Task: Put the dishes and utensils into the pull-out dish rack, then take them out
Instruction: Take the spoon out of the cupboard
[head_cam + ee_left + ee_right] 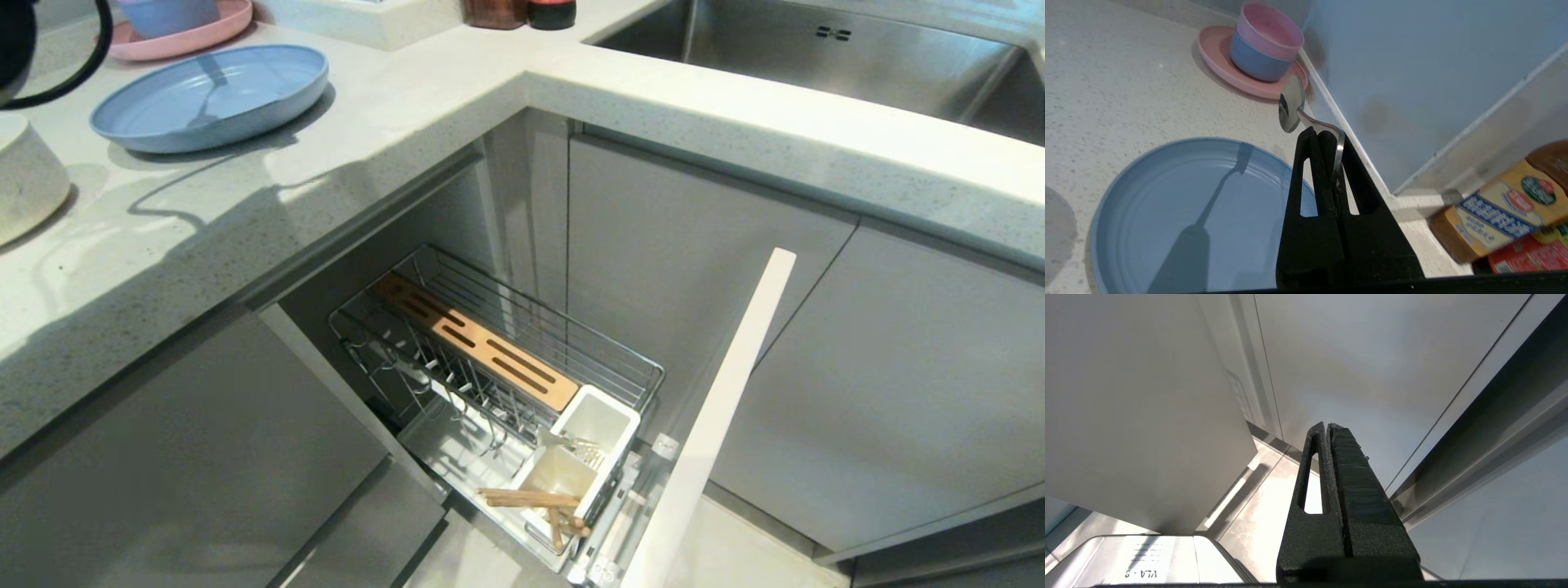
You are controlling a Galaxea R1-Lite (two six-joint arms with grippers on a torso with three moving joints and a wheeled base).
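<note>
Left tool [1327, 136] grips one spoon [1291, 106] above one blue plate [1180, 212]; right tool [1327, 426] closed, empty.

Right gripper [1328, 426] closed, grey cabinet fronts [1147, 396]

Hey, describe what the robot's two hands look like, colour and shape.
Both are matte black. The left hand and the right hand each have two long wedge-shaped fingers tapering to narrow tips, with a tall slot cut through. The surface looks grainy, and the right one's inner finger is ribbed. No markings visible.
</note>
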